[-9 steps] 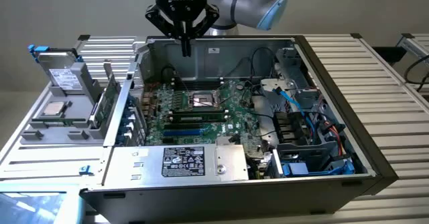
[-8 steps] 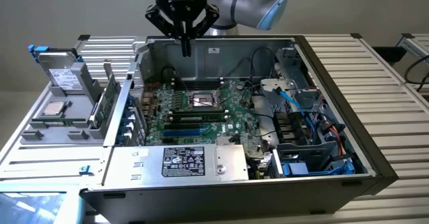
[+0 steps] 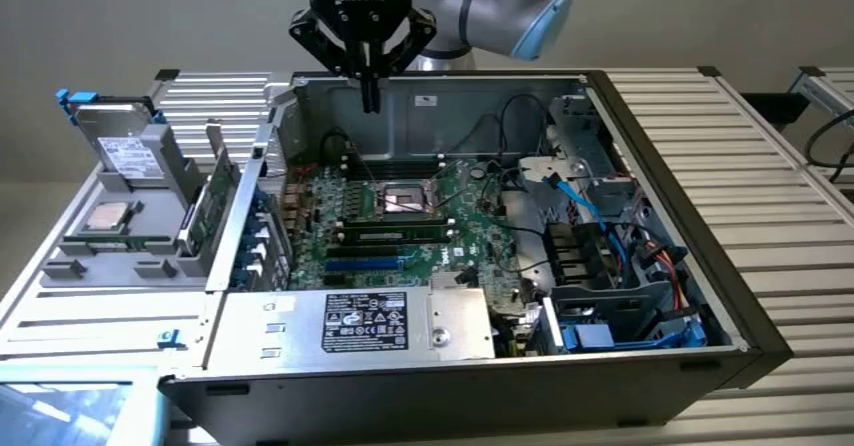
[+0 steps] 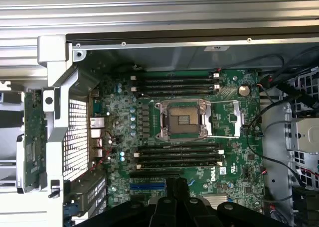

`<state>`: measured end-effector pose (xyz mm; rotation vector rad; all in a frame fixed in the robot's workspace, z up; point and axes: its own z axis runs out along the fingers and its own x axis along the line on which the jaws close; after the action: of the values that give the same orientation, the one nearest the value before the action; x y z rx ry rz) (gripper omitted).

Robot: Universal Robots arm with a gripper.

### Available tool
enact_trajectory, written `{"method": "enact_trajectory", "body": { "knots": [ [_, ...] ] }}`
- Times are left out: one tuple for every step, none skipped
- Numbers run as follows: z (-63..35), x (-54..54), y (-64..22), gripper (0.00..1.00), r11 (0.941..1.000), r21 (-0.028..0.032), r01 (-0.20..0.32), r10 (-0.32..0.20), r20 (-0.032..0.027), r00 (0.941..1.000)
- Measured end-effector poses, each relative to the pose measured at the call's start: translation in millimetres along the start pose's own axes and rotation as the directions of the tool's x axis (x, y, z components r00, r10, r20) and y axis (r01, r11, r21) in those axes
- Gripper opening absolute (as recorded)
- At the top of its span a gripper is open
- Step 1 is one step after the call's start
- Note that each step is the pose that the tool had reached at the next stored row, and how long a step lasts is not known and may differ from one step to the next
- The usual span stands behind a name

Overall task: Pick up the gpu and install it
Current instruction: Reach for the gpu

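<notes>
The end effector (image 3: 370,98), fingers together and empty, hangs over the open computer case (image 3: 454,116), while the gpu (image 3: 200,216) apparently stands on edge in the rack (image 3: 120,256) alongside, its top edge offered for gripping.

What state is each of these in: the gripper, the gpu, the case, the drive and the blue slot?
gripper: shut, empty, above the case.
gpu: on edge in the rack beside the case, not picked up.
case: open, insides exposed.
drive: upright in the rack.
blue slot: empty.
</notes>
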<state>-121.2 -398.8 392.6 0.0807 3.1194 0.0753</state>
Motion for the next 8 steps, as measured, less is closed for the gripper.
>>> {"method": "enact_trajectory", "body": {
  "knots": [
    [0.0,0.0,0.0,0.12,1.0,-0.0003,0.0,0.0,-0.0001,1.0],
    [0.0,0.1,0.0,0.12,1.0,-0.0006,0.0,0.0,-0.0002,1.0],
    [0.0,0.4,-0.1,0.12,1.0,-0.0016,0.0,0.0,-0.0005,1.0],
    [0.0,1.5,-0.1,0.12,1.0,-0.0031,0.0,0.0,-0.0005,1.0],
    [-0.1,3.4,-0.2,0.12,1.0,-0.0046,0.0,0.0,-0.0009,1.0],
    [-0.2,6.7,-0.4,0.12,1.0,-0.0055,0.0,0.0,-0.0009,1.0],
    [-0.3,11.3,-0.6,0.12,1.0,-0.0064,0.0,0.0,-0.001,1.0],
    [-0.3,15.8,-0.8,0.12,1.0,-0.0071,0.0,0.0,-0.001,1.0]
  ]
}}
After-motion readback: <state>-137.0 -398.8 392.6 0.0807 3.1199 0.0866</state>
